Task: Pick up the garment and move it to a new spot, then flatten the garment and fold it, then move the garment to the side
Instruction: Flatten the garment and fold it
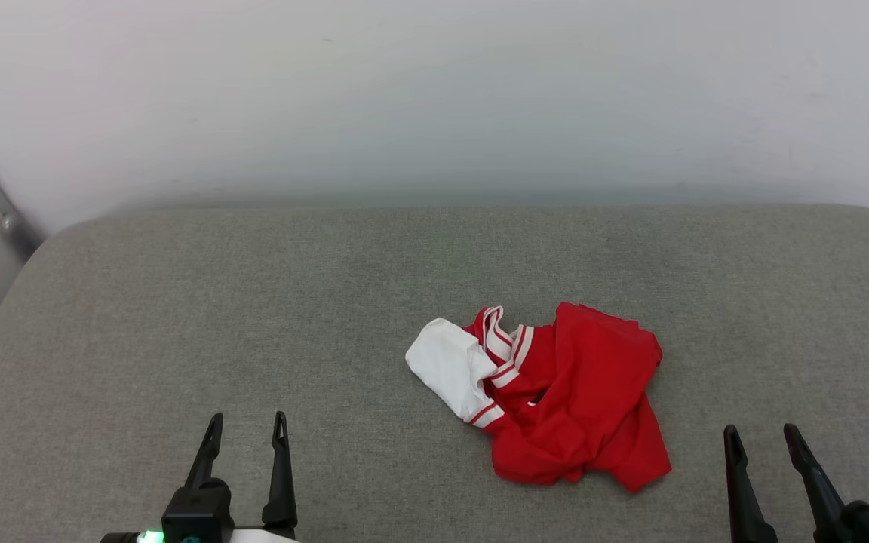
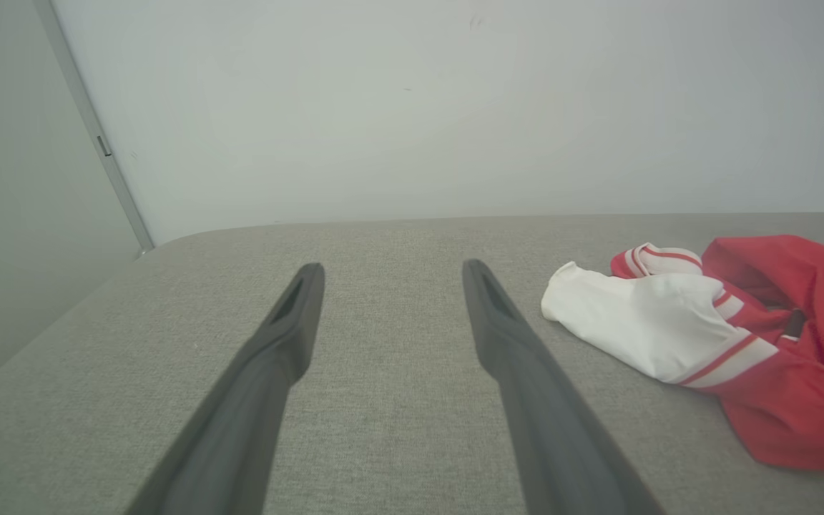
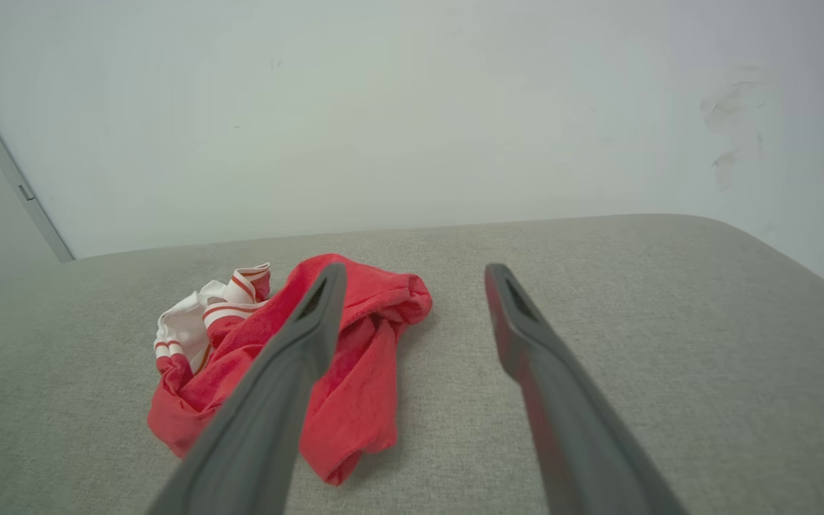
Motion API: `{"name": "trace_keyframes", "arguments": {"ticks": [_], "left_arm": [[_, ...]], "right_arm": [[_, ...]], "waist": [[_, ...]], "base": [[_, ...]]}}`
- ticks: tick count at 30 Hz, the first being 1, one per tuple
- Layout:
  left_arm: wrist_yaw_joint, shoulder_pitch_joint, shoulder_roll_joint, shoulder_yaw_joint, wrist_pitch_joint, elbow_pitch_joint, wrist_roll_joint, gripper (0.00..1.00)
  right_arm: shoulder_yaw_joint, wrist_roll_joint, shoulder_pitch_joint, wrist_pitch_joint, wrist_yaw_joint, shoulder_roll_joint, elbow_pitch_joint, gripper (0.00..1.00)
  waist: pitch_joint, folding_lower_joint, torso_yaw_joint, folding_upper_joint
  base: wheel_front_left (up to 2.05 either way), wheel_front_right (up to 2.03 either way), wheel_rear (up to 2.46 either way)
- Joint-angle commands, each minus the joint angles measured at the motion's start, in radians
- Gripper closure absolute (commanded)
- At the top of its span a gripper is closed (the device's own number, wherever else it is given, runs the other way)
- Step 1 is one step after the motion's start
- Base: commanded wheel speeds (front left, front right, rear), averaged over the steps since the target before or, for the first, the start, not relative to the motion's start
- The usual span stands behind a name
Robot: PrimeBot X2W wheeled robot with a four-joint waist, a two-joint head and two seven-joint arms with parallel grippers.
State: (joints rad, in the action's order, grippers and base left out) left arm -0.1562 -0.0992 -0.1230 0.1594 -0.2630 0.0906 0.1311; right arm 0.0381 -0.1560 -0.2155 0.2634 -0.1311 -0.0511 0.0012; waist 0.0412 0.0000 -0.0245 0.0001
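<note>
A crumpled red shirt [image 1: 555,392] lies on a grey cushion [image 1: 253,302], ahead of and between the left claw [image 1: 247,427] and right claw [image 1: 765,439], both spread wide and empty, seemingly ready to reach in for it.

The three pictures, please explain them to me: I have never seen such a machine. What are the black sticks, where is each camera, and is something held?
The black sticks are a robot's gripper fingers. The head view looks down from the robot's head: the left gripper at lower left, the right gripper at lower right. The other two cameras sit on the wrists, each looking along its own fingers. A crumpled red T-shirt with white sleeves lies on the grey padded surface before a pale wall. Both grippers are open and hold nothing.
</note>
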Motion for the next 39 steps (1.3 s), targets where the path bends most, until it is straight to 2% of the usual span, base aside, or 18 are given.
{"name": "trace_keyframes", "arguments": {"ticks": [1,14,19,24,27,33,36,39], "left_arm": [[0.005,-0.012,0.002,-0.005,-0.003,0.002,-0.008,0.0],[0.042,0.002,0.03,-0.064,-0.003,0.031,-0.03,0.0],[0.078,0.11,0.003,-0.071,-0.003,0.096,-0.048,0.0],[0.136,0.324,-0.047,-0.054,0.015,0.191,-0.064,0.0],[0.185,0.469,-0.067,-0.034,0.07,0.253,-0.065,0.0],[0.263,0.721,-0.095,0.028,0.265,0.352,-0.037,0.0],[0.282,0.836,-0.125,0.105,0.399,0.405,0.0,0.0],[0.284,0.927,-0.171,0.281,0.52,0.435,0.095,0.0]], "right_arm": [[-0.001,-0.008,-0.007,0.002,0.001,0.002,-0.007,0.0],[-0.005,0.001,-0.006,0.002,0.001,0.002,-0.014,0.0],[-0.006,0.005,0.013,0.002,0.001,0.002,-0.015,0.0],[-0.011,0.014,0.032,0.002,0.001,0.002,-0.018,0.0],[-0.014,0.016,0.037,0.002,0.001,0.002,-0.022,0.0],[-0.026,0.023,0.071,0.002,0.001,0.002,-0.027,0.0],[-0.033,0.021,0.095,0.002,0.001,0.002,-0.03,0.0],[-0.035,0.017,0.119,0.002,0.001,0.002,-0.032,0.0]], "waist": [[0.0,0.0,-0.001,-0.0001],[-0.002,0.0,0.006,-0.0001],[-0.012,0.0,0.016,-0.0001],[-0.032,0.0,0.029,-0.0001],[-0.049,0.0,0.039,-0.0001],[-0.113,0.0,0.072,-0.0001],[-0.154,0.0,0.093,-0.0001],[-0.191,0.0,0.116,-0.0001]], "base": [[0.0,0.0,0.0],[0.0,0.0,0.0],[0.0,0.0,0.0],[0.0,0.0,0.0],[0.0,0.0,0.0],[0.0,0.0,0.0],[0.0,0.0,0.0],[0.0,0.0,0.0]]}}
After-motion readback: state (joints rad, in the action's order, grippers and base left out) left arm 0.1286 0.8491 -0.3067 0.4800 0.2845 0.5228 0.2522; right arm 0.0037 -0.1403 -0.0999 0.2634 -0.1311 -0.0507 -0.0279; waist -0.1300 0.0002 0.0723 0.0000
